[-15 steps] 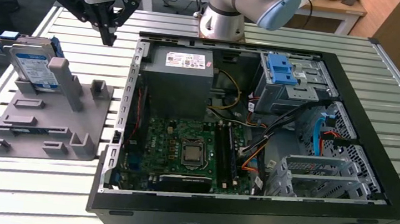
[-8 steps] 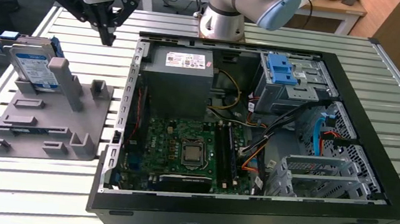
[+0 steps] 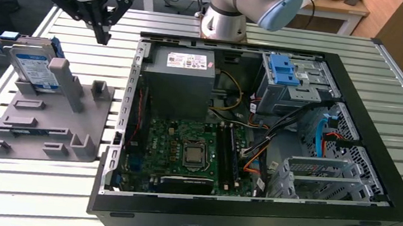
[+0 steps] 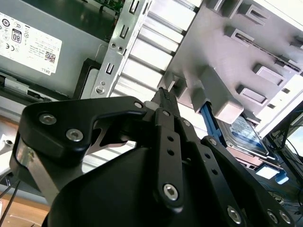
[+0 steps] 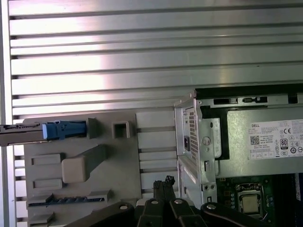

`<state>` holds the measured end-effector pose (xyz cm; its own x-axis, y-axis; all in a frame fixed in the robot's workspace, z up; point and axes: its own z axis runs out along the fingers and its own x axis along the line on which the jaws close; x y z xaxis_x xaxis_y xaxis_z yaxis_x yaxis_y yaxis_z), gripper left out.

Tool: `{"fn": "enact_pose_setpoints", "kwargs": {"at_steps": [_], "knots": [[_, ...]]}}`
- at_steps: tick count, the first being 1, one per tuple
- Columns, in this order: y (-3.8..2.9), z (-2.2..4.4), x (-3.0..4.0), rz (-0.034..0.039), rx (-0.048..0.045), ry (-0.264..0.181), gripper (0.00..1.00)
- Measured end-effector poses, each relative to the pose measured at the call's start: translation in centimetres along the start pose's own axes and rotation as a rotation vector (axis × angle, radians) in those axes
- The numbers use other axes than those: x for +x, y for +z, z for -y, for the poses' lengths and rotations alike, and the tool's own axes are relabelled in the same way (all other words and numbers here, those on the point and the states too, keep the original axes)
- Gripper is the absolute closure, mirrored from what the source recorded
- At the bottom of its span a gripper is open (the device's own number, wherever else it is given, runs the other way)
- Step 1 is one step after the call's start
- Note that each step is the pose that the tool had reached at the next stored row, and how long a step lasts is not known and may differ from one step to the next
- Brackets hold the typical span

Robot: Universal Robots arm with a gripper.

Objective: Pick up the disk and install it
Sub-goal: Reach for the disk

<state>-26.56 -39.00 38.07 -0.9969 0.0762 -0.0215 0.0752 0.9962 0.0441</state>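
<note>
The disk [image 3: 35, 68] is a silver drive with a white-and-blue label and blue rails. It stands on edge in the grey holder [image 3: 42, 130] at the exterior view's left. In the first wrist view the disk [image 5: 23, 134] shows edge-on with its blue end beside a holder post. In the second wrist view the disk [image 4: 242, 128] peeks out behind a grey holder block. My gripper [image 3: 104, 37] hangs above the slatted table between the holder and the computer case, to the right of the disk and well above it. Its fingers [image 4: 163, 96] are pressed together, shut on nothing, and point down in both wrist views [image 5: 163, 181].
An open black computer case [image 3: 379, 137] lies at centre and right. It holds a grey power-supply box [image 3: 181, 80], a green motherboard [image 3: 186, 151] and a metal drive cage with a blue latch [image 3: 284, 71]. The arm's base [image 3: 225, 20] stands behind the case.
</note>
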Motion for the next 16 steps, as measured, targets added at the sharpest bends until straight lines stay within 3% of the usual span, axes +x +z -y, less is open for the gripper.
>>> {"fn": "enact_pose_setpoints", "kwargs": {"at_steps": [6, 16], "knots": [[0.05, -0.46, 1.13, 0.0001, -0.0001, 0.0, 0.89], [0.05, -0.45, 1.36, 0.0, 0.0, 0.0, 0.89]]}}
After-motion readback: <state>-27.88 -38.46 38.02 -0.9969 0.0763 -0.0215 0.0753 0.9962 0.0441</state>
